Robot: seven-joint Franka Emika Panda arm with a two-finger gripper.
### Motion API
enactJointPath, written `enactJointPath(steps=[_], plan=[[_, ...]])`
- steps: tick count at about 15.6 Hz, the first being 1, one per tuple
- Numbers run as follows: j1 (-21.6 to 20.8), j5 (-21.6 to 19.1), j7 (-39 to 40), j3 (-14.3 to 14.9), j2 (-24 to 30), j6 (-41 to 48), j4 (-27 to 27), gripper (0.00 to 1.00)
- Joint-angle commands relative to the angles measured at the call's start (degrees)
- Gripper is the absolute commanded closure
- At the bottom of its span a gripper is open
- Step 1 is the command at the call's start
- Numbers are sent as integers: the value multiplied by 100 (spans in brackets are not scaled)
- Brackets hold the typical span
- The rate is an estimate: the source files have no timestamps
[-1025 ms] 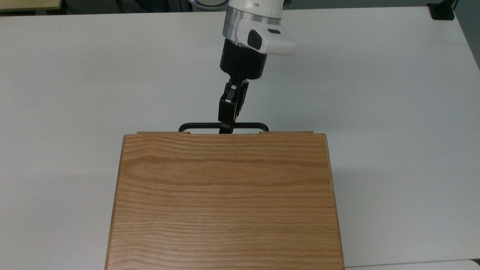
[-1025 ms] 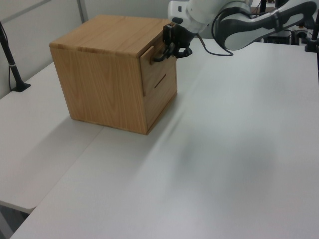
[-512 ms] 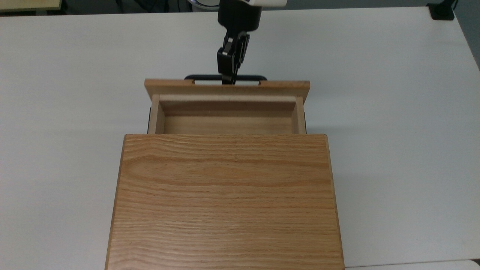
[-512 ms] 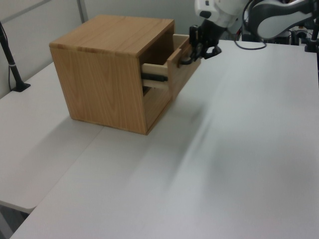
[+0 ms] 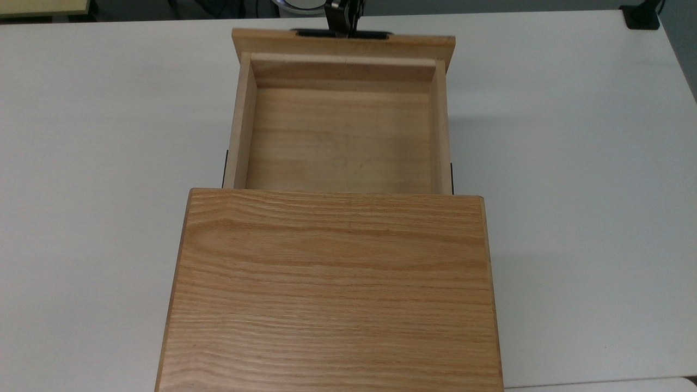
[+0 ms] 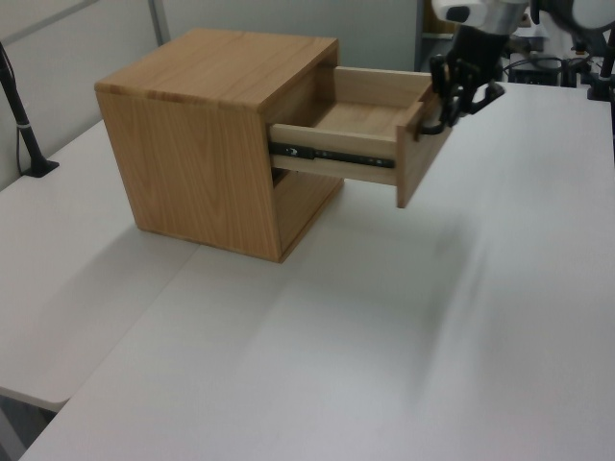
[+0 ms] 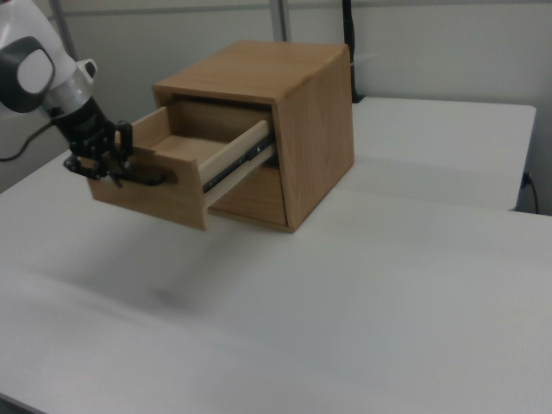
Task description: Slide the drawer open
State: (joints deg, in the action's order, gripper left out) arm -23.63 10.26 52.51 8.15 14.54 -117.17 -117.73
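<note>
my tool (image 6: 450, 94) was clamped on the handle (image 7: 145, 178), drawer (image 5: 340, 136) nearly out; best to pull straight and ease off.

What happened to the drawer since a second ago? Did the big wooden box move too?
The drawer slid far out of the cabinet, toward the top view's top edge. A second ago it was shut; now much of its pale floor shows. The gripper moved back with it, keeping hold of the black handle. The cabinet stayed about where it was on the white table.
</note>
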Motion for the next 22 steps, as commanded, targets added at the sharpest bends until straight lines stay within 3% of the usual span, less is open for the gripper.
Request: enactJointPath(steps=[1, 4, 6, 8, 10, 15, 22], plan=[[-2, -393, 453, -6, 612, 581, 75, 87], [25, -393, 462, -15, 507, 590, 75, 69], [121, -402, 401, -15, 384, 581, 75, 23], [156, -489, 392, -15, 340, 581, 84, 0], [165, -743, 296, -15, 304, 730, 171, 0], [419, -1086, -1301, -59, 85, 1978, 830, 0], [1017, -1175, -4305, -50, -117, 2383, 1568, 0]])
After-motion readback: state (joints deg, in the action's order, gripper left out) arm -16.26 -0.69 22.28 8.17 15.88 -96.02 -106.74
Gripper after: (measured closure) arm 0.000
